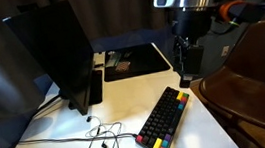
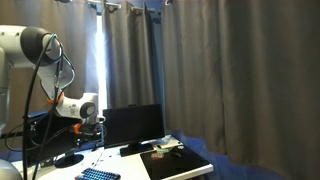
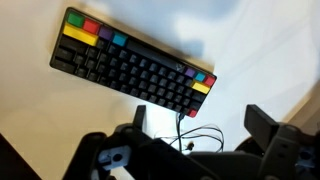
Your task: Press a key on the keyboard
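**Open hand [image 1: 184,75] hung over the keyboard [image 1: 165,122] on a white desk [image 1: 125,95]**

The hand's jaws stood wide and empty, with the keyboard lying flat below and just ahead of it. A slim, rigid-looking plastic slab of matte black keycaps edged with red, yellow, green and blue, it probably needed no grasp, only a light downward tap on a single springy key.

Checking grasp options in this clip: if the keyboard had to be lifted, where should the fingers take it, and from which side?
Probably across its narrow width near mid-length, from straight above: the keyboard lies flat on the table, long and slim, so the long edges are the closest opposing pair. Avoid the cable leaving one long edge.
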### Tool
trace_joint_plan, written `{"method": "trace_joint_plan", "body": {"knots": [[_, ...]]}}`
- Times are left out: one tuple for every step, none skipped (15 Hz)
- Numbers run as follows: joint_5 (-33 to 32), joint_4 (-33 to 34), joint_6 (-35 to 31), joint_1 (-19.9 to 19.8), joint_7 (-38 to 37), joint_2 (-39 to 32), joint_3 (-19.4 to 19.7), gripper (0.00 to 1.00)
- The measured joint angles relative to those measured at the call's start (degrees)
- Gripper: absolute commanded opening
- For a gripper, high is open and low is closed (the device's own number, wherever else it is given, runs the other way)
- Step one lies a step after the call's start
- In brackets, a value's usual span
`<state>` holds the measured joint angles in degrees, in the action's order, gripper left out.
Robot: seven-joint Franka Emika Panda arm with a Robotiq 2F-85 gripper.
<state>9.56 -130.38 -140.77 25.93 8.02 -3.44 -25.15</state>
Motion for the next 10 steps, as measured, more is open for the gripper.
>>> {"method": "trace_joint_plan", "body": {"knots": [[-0.4,0.6,-2.2,0.0,0.0,-1.8,-0.3,1.00],[-0.8,1.2,-3.7,0.0,0.0,-3.5,-0.5,1.00],[-0.9,1.7,-4.4,0.1,0.0,-4.8,-0.5,1.00],[-0.9,2.1,-4.7,0.1,0.0,-5.5,-0.6,1.00],[-1.0,2.4,-4.7,0.1,0.0,-5.8,-0.6,1.00],[-1.0,2.5,-4.7,0.1,0.0,-5.8,-0.6,1.00],[-1.0,2.6,-4.7,0.1,0.0,-5.8,-0.6,1.00],[-1.0,2.7,-4.7,0.1,0.0,-5.8,-0.6,1.00],[-1.0,2.7,-4.7,0.0,0.0,-5.8,-0.6,1.00],[-0.9,2.7,-4.8,0.0,0.0,-5.9,-0.6,1.00]]}}
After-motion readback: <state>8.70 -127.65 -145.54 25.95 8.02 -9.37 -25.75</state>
